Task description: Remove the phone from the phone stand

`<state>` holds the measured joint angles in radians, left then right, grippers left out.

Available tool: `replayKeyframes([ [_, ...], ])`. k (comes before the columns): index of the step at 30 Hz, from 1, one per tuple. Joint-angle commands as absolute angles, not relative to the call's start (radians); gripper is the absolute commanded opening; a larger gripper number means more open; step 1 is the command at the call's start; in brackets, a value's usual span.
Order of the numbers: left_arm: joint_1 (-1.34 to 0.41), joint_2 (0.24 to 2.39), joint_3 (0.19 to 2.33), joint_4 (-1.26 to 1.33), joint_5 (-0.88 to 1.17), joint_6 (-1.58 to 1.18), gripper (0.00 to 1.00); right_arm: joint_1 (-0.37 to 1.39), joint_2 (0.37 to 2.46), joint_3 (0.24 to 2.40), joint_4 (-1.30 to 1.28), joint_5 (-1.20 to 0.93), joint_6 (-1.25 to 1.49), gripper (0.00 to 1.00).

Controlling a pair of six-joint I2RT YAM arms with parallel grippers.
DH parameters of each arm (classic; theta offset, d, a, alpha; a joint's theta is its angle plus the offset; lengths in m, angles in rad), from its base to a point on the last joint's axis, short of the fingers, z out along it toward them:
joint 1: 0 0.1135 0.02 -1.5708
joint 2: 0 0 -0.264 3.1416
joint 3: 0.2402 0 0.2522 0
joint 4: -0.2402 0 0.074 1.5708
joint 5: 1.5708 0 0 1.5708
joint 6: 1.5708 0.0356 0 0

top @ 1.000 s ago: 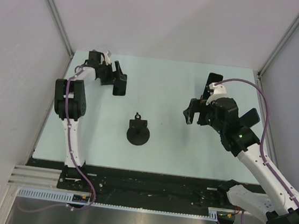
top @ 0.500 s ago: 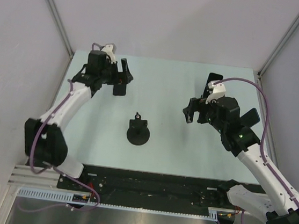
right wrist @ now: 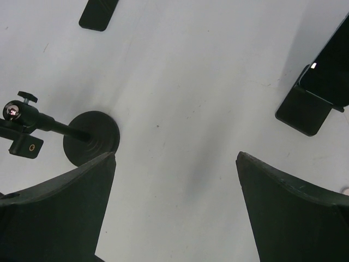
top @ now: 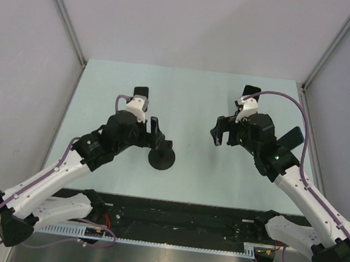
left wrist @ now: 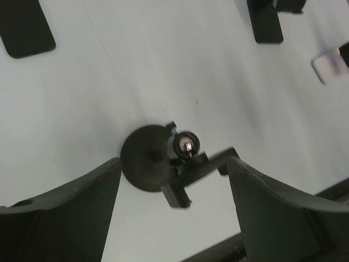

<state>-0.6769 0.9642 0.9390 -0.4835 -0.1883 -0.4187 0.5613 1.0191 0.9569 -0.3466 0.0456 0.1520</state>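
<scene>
The phone (top: 141, 91) lies flat on the pale table (top: 198, 96), far and a little left of the phone stand (top: 161, 160) and well apart from it (from the top camera, the left wrist hides its near end). The phone stand sits near the middle of the table on its round base, with a ball head and a small bracket on top. The left gripper (left wrist: 173, 162) hangs over the stand with its fingers spread wide, one on either side of the bracket; I cannot tell whether they touch it. The right gripper (right wrist: 175, 155) hovers over the table to the right of the stand, its fingers likewise spread apart. A dark block (top: 250, 91) stands at the far right.
</scene>
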Motion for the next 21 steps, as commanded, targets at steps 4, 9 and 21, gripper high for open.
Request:
replayKeyframes([
  [4, -0.77, 0.874, 0.884, -0.529, -0.261, -0.492, 0.8, 0.577, 1.011, 0.957, -0.322, 0.084, 0.137, 0.98],
  [9, -0.787, 0.905, 0.862, -0.554, -0.273, -0.502, 0.73, 0.575, 1.009, 0.957, -0.322, 0.095, 0.135, 0.98],
  [21, -0.79, 1.015, 0.911, -0.552, -0.296, -0.463, 0.42, 0.575, 1.015, 0.957, -0.321, 0.095, 0.135, 0.97],
])
